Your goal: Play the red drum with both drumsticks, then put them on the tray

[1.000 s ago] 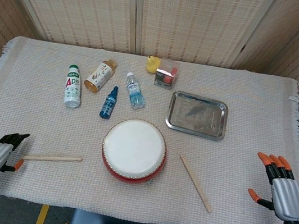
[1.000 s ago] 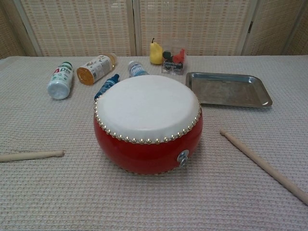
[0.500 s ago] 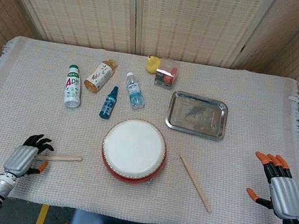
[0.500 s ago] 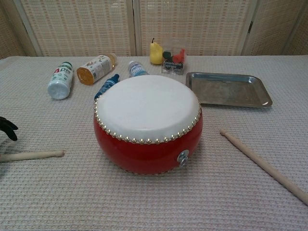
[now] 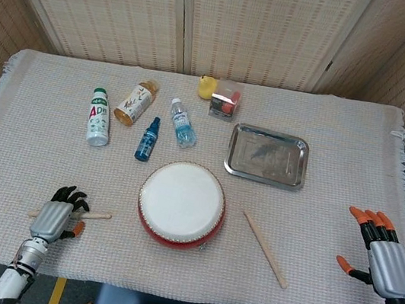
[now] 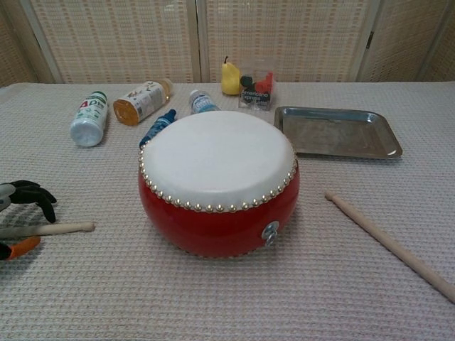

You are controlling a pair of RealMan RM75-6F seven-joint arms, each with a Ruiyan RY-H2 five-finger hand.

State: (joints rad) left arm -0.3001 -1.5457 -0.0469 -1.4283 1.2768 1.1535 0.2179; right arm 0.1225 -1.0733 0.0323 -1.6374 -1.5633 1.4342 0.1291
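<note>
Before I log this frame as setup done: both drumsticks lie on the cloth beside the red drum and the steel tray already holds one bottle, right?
Not quite. The steel tray holds nothing; the head view shows it bare. The bottles lie on the cloth left of it. Both drumsticks do lie on the cloth beside the red drum, the left one under the left hand.

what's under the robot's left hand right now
The left drumstick lies on the tablecloth beneath the left hand; its middle is covered. Whether the fingers touch it is unclear.

Head view high, looking down, chest view low, near, sharing drum (image 5: 181,203)
</note>
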